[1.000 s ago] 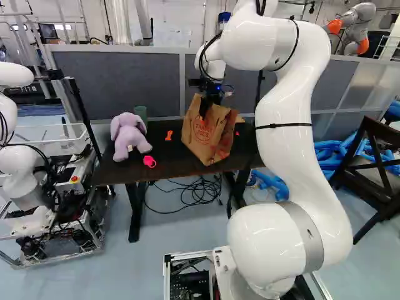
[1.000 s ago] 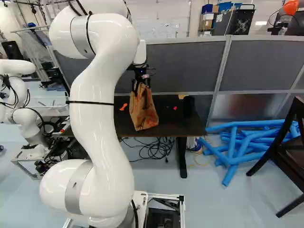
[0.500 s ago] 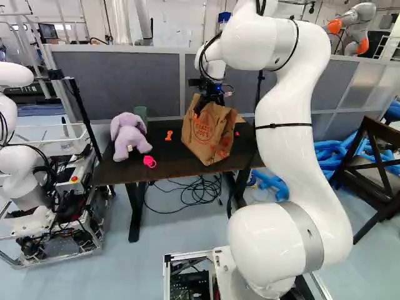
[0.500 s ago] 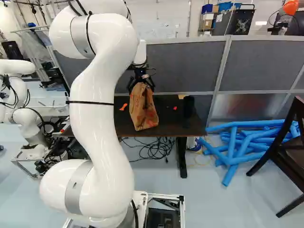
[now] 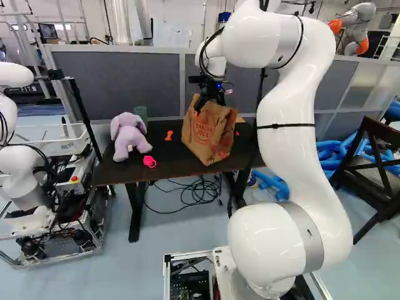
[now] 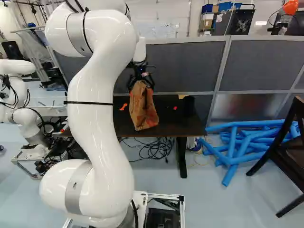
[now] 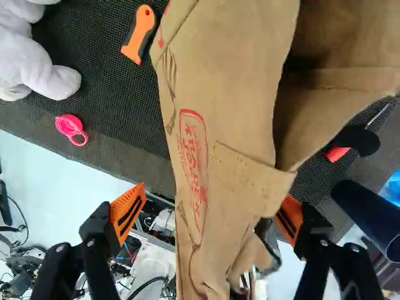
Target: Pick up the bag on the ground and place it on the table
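Observation:
The brown paper bag [image 5: 206, 132] stands on the dark table [image 5: 164, 164], leaning a little, with its red print facing the base. My gripper [image 6: 141, 85] is at the bag's top in the right base view. In the wrist view the gripper [image 7: 209, 215] stands open around the bag [image 7: 225, 125]; one orange pad [image 7: 128, 212] is clear of the paper, while the other [image 7: 290, 219] is partly hidden by the bag's edge. Whether that pad touches the paper, I cannot tell.
On the table are a purple plush toy [image 5: 129, 135], a pink loop [image 5: 149, 161], an orange-handled tool [image 7: 140, 32] and a dark cylinder [image 6: 189, 105]. A grey partition [image 6: 183, 66] rises behind. Another robot [image 5: 19, 156] stands at the left, a chair [image 5: 372, 169] at the right.
The gripper has opened and let go of the bag's top. My arm has since shifted slightly at its upper part. The bag stays on the table, and the base has not moved.

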